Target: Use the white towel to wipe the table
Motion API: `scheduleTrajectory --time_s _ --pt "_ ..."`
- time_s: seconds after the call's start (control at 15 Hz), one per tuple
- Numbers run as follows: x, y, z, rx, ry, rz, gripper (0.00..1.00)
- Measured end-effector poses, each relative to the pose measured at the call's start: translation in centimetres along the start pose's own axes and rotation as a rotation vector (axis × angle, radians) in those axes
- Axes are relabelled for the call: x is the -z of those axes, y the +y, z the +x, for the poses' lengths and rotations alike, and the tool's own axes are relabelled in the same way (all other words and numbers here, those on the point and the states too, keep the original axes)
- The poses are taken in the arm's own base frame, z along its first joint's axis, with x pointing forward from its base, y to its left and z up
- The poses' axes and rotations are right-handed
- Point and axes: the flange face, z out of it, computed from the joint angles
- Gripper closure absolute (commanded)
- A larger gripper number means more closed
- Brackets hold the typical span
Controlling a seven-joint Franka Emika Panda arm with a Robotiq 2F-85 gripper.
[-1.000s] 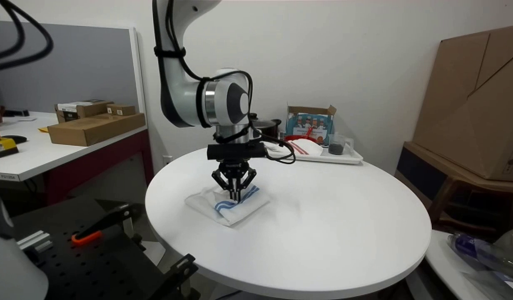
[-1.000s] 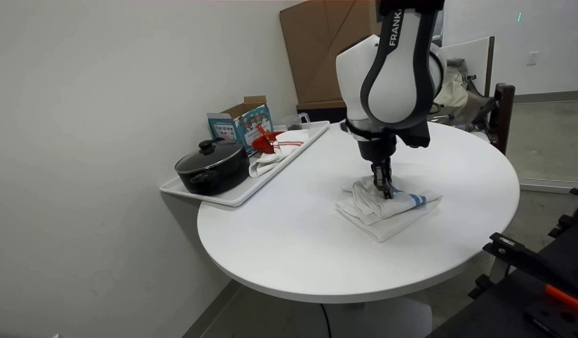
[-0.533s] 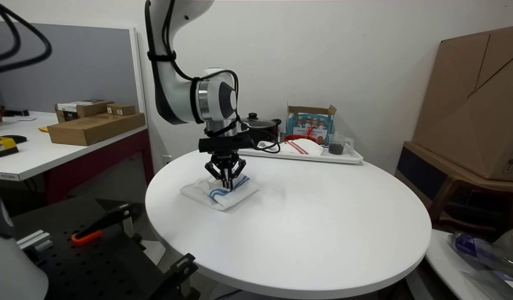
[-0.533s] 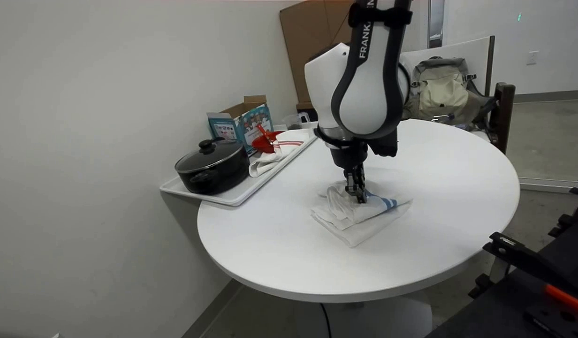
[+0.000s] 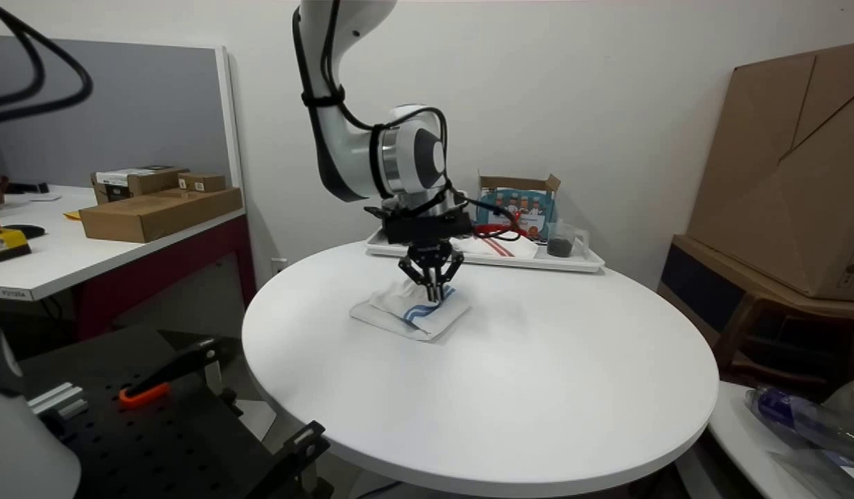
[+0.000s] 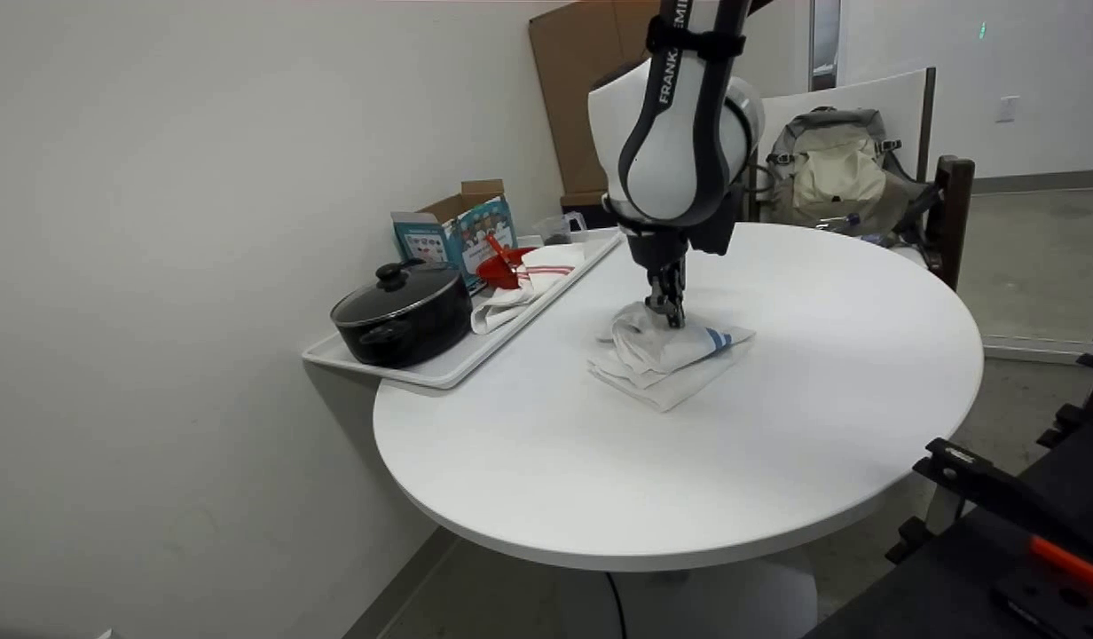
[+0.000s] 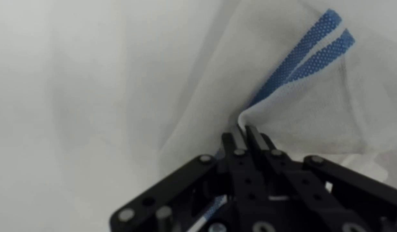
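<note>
The white towel [image 5: 392, 305] with blue stripes lies loosely folded on the round white table [image 5: 538, 388]. It also shows in an exterior view [image 6: 640, 355] and in the wrist view [image 7: 308, 112]. My gripper [image 5: 435, 294] points down at the towel's middle in both exterior views [image 6: 671, 319]. In the wrist view the fingertips [image 7: 243, 129] are shut on a pinched fold of the towel beside the blue stripes. The rest of the towel lies in loose folds around the fingers. The fingers hide part of the fold.
A white tray [image 6: 453, 371] at the table's wall side holds a black lidded pot [image 6: 400, 315], a red bowl [image 6: 496, 272], a red-striped towel [image 6: 546, 264], a blue box [image 6: 486, 229] and a clear cup [image 5: 560, 240]. A large cardboard box [image 5: 787, 173] stands beyond the table.
My gripper has slid the towel across the table, in an exterior view first left and back, then right and further back toward the tray. The gripper has stayed shut on it.
</note>
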Motion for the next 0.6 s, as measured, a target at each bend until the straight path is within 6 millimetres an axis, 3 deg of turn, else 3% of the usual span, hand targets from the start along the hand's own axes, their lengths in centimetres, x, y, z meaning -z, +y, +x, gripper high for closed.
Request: scheduleTrajectory --time_s 0.27,0.4,0.6 --pt "-0.3 6.9 -3.1 -0.167 -0.114 0.079 0.41" --pt "-0.2 8.4 -4.6 -0.201 -0.182 0.177 0.27" --pt "1.1 8.6 -6.0 -0.238 -0.248 0.345 0.05"
